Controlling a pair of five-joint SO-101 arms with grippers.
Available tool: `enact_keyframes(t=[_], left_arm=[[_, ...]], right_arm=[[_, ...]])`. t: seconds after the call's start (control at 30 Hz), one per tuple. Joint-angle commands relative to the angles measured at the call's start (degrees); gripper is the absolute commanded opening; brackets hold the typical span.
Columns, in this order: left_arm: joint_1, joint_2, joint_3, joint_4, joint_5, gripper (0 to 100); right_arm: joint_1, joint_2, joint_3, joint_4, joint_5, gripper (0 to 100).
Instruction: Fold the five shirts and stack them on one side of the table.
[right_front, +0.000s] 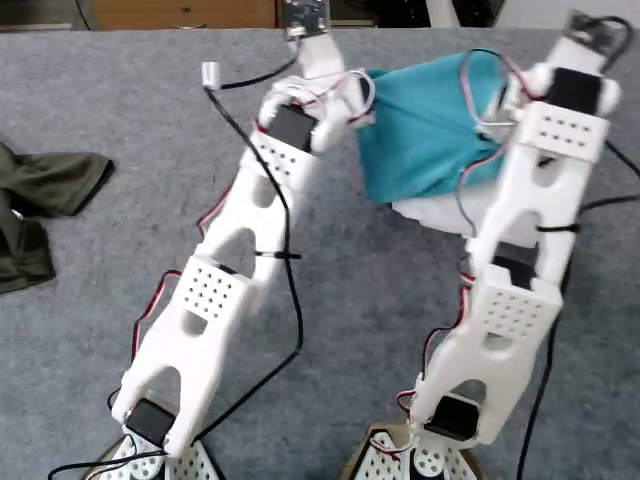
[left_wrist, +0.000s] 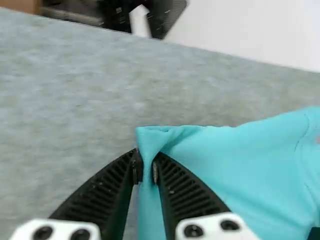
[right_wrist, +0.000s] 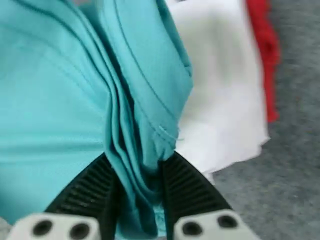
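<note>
A teal shirt (right_front: 430, 125) hangs folded from my grippers at the back right of the table, above a white shirt (right_front: 430, 212). My left gripper (left_wrist: 145, 170) is shut on a pinched corner of the teal shirt (left_wrist: 240, 165), at its back left edge. My right gripper (right_wrist: 137, 175) is shut on a bunched fold of the teal shirt (right_wrist: 60, 100) on its right side. Under it lie the white shirt (right_wrist: 220, 85) and a red shirt (right_wrist: 260, 55). A dark green shirt (right_front: 35, 205) lies crumpled at the table's left edge.
Grey cloth covers the table (right_front: 110, 110). Both white arms stretch from the front edge toward the back, the left arm (right_front: 230, 250) diagonally, the right arm (right_front: 520, 260) over the stack. Black cables (right_front: 290, 300) run along them.
</note>
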Motion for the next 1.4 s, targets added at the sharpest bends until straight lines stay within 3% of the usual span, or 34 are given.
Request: enact_keyframes(t=[0.0,0.13,0.4,0.53,0.7,0.8,0.93,1.07,1.13,1.27,1.3,1.37], left_arm=[[0.97,-1.54,3.08,-6.42,2.02,2],[2.99,-1.63,6.77,-10.37,2.02,2],[5.01,-1.63,7.21,-10.55,2.2,6],[4.66,-1.63,7.47,-10.2,7.21,12],[4.66,-1.63,7.47,-10.2,7.3,12],[4.31,-2.15,7.03,-10.11,7.3,12],[3.16,-2.24,6.95,-9.67,7.3,12],[0.18,-2.24,3.16,-4.22,7.3,12],[-2.29,-2.24,-0.18,0.62,7.21,12],[-8.44,-2.24,-7.74,12.57,1.14,12],[-10.37,-2.24,-10.02,15.82,-0.44,12],[-14.68,-2.51,-10.37,20.57,-3.43,12]], right_arm=[[6.29,-0.31,-2.86,1.23,0.53,0.2],[8.92,-0.48,-1.1,1.23,0.62,0.2],[8.75,-0.48,3.56,1.14,2.73,1.9],[8.84,-0.31,3.56,1.05,2.64,15.3],[8.4,-0.22,3.65,1.05,2.99,36.9],[7.52,-0.22,3.47,0.62,2.99,41.9],[6.2,-0.48,3.38,0.53,3.08,41.8],[5.23,-0.57,0.31,0.88,2.99,39.8],[4.79,-0.57,-1.63,0.97,2.81,31.2],[1.63,-0.57,-5.76,0.97,2.99,3.0],[0.66,-0.57,-6.46,0.97,2.99,0.0],[-1.36,-0.57,-7.52,1.05,2.99,4.8]])
